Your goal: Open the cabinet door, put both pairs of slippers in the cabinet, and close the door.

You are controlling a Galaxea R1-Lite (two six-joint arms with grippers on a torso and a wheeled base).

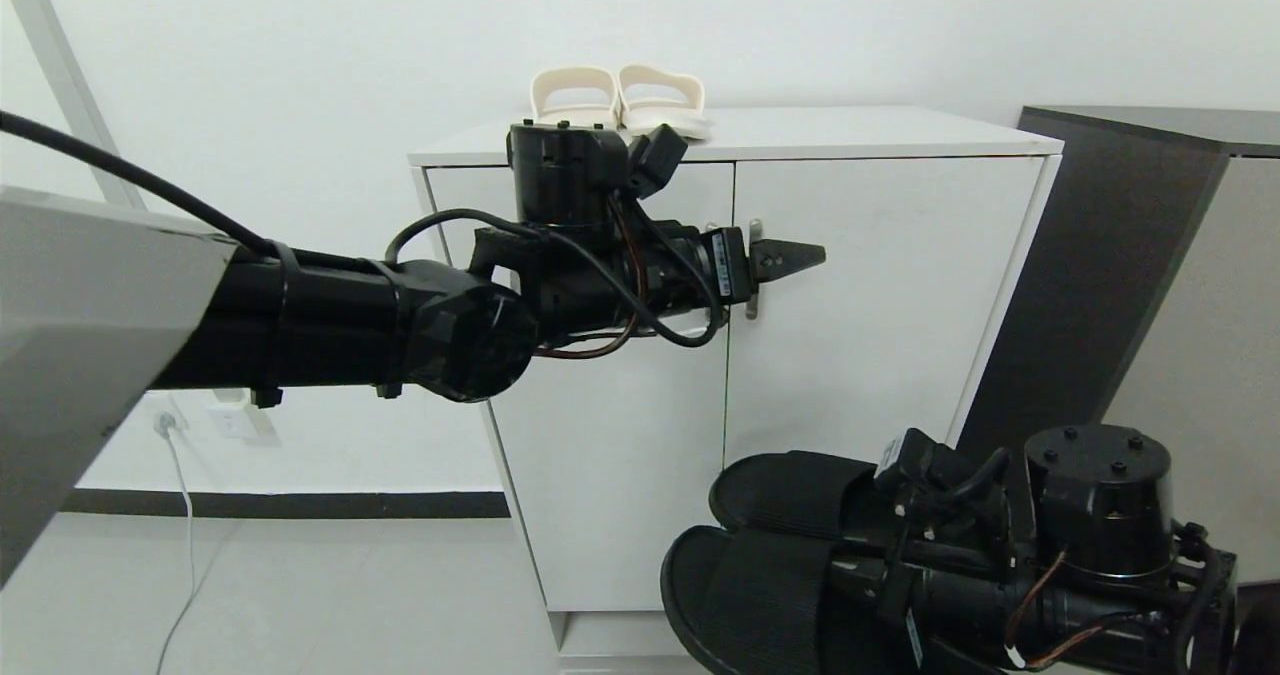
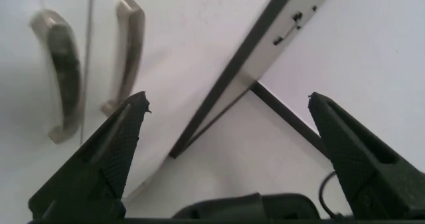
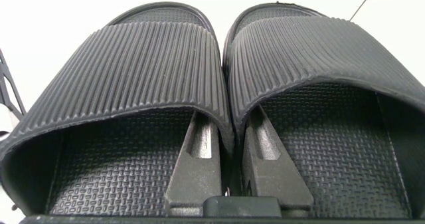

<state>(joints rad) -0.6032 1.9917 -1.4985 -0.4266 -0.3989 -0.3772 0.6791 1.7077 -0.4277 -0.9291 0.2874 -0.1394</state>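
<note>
L gripper (image 1: 815, 252), spread wide, mid-frame just beside door handles (image 1: 754, 270) of white cabinet (image 1: 880, 355), doors shut. R gripper (image 3: 229, 117), lower right, pinches black slippers (image 1: 770, 545) by inner walls; cream slippers (image 1: 618, 100) on cabinet top, upper centre. Nothing done yet, I'd judge: open, stow both prs, close.

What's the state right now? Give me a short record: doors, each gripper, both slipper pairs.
doors: cabinet doors both shut
left gripper: left gripper open, level with the door handles, which are not between its fingers
right gripper: right gripper shut on the black slippers, one finger inside each, held low in front of the cabinet
other pair: cream slippers side by side on the cabinet top
</note>
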